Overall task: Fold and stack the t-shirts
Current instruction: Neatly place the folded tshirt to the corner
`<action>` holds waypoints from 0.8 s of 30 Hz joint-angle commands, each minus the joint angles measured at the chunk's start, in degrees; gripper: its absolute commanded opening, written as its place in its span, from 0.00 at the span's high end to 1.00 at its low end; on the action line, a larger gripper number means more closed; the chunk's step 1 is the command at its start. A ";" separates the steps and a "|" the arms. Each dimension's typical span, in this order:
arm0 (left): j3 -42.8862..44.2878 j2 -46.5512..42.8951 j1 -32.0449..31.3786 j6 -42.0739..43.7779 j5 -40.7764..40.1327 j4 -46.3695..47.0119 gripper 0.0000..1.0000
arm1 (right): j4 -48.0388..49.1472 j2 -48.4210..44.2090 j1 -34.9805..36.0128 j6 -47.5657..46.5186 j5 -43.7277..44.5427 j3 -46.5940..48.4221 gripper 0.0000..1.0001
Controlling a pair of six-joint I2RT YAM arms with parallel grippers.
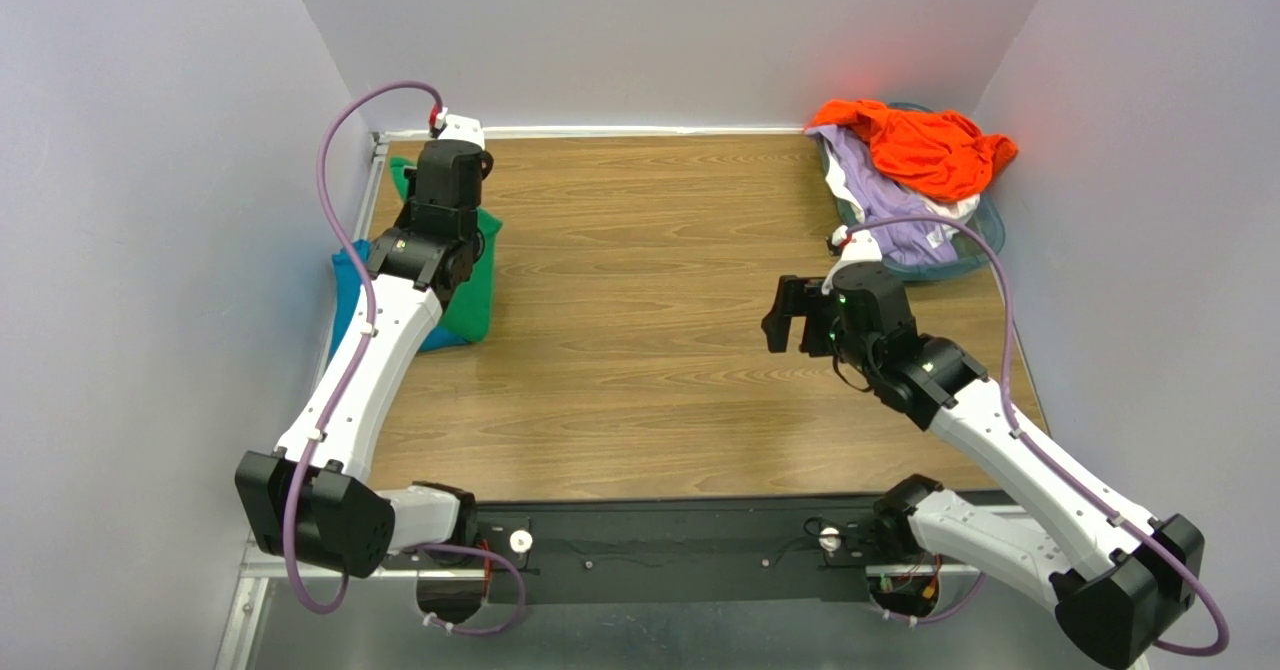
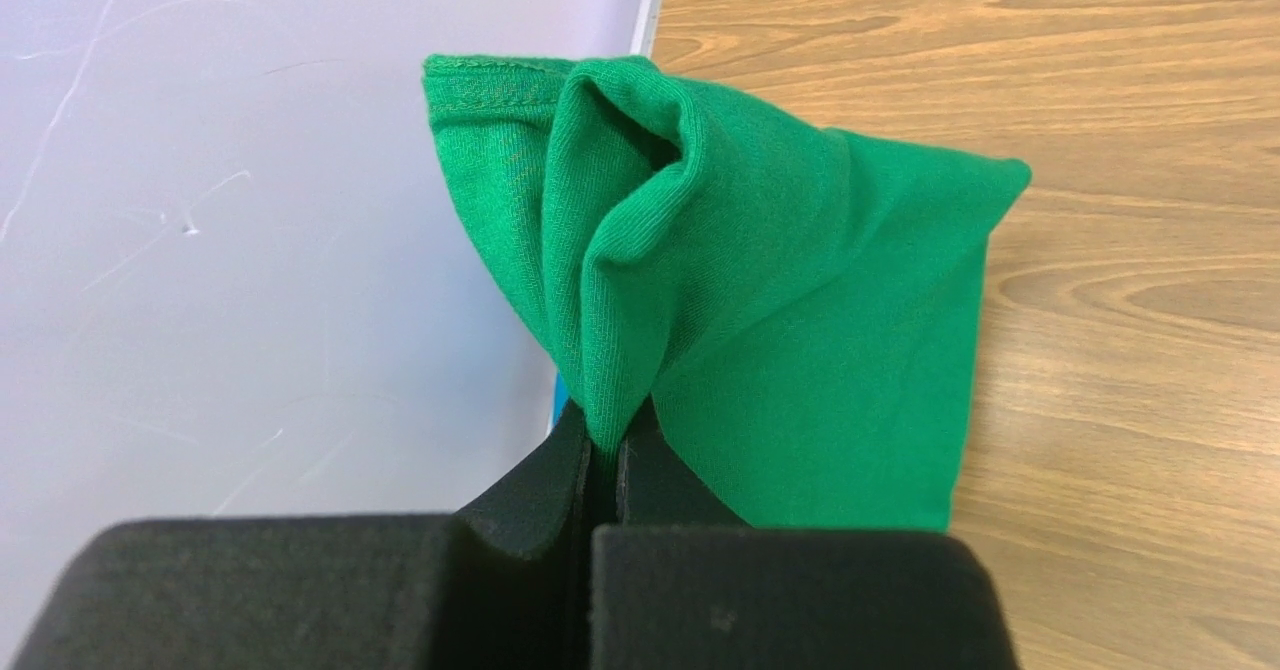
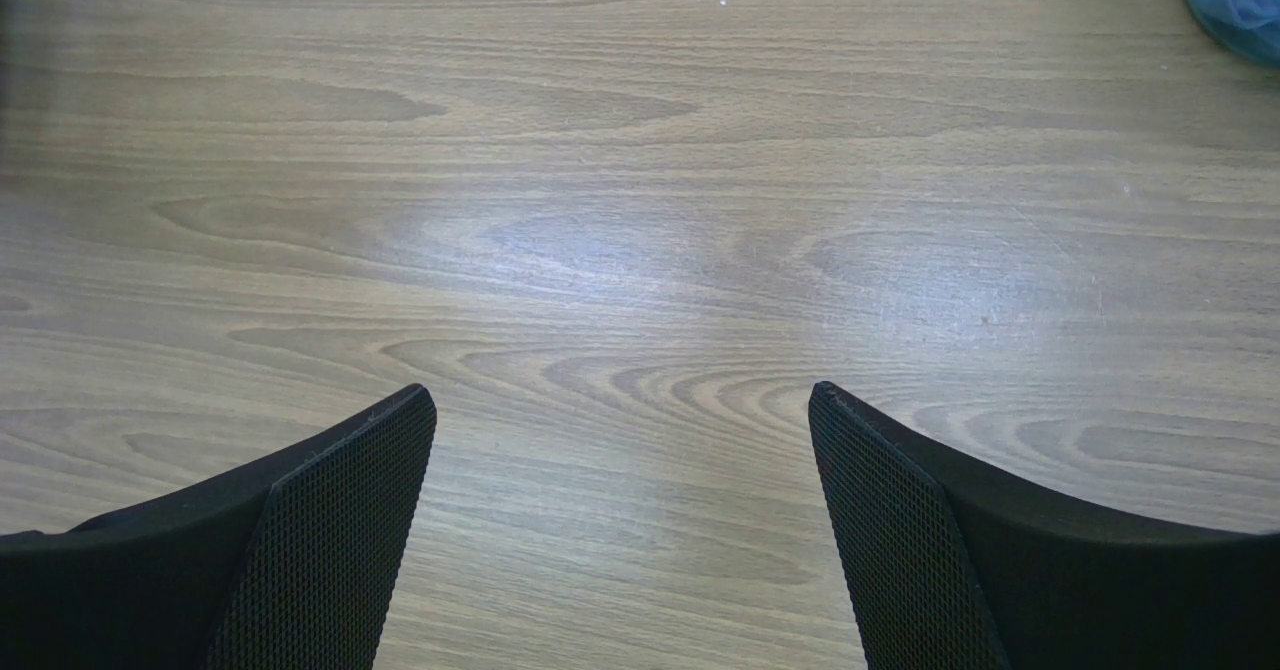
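Near edge: both arm bases bolted to a black mounting rail [image 1: 676, 547] at the front of the wood-grain table [image 1: 646, 355].

Right pincer [image 3: 616, 400]: fingers spread wide, nothing between them. The mesh-textured black pads [image 3: 338, 535] frame bare wood in the wrist view. In the top view it hangs over the right-centre of the table, well apart from any cloth. One sliver of bluish plastic shows at the top right corner of its wrist view.

Left pincer [image 2: 601, 453]: pressed together on a bunched ridge of the bright green cotton t-shirt [image 2: 796, 295]. The cloth rises from the pinch in a puckered fold, with a stitched hem visible along the upper left edge. The left arm reaches out to the far left side of the table.

The green t-shirt lies along the left edge of the table, close to the pale side wall. It sits on top of a teal-blue t-shirt [image 1: 344, 310], whose edge shows beyond it on the wall side and at the near corner. Both are partly hidden under the arm in the top view.

Far right corner: a clear bluish plastic basket [image 1: 984, 235] holds a crumpled heap. A bright orange t-shirt [image 1: 924, 145] is on top, over a lavender t-shirt [image 1: 872, 198] that hangs over the rim, and a strip of white cloth [image 1: 944, 208] shows between them.
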 commanded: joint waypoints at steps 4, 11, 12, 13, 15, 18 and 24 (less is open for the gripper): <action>-3.72 0.61 1.34 1.59 -3.32 4.40 1.00 | -0.64 1.54 -0.10 0.55 0.87 -0.59 0.00; -4.26 2.28 7.14 2.02 -9.40 9.94 1.00 | -0.64 2.33 -0.10 1.51 0.08 -1.03 0.00; -4.17 2.37 7.76 2.46 -8.52 9.86 1.00 | -0.64 2.25 -0.10 1.60 -0.45 -1.11 0.00; -4.08 2.37 7.94 2.81 -7.64 9.68 1.00 | -0.55 2.33 -0.10 1.69 -1.06 -1.38 0.00; -5.75 2.02 8.90 5.18 -6.50 12.75 1.00 | -0.55 2.33 -0.10 1.60 -2.38 -1.47 0.00; -6.89 3.51 9.17 5.98 -5.88 14.69 1.00 | -0.64 2.33 -0.10 1.51 -3.08 -1.38 0.00; -5.14 13.69 11.01 6.51 -10.33 20.14 1.00 | -0.63 2.42 -0.10 1.43 -3.70 -1.73 0.00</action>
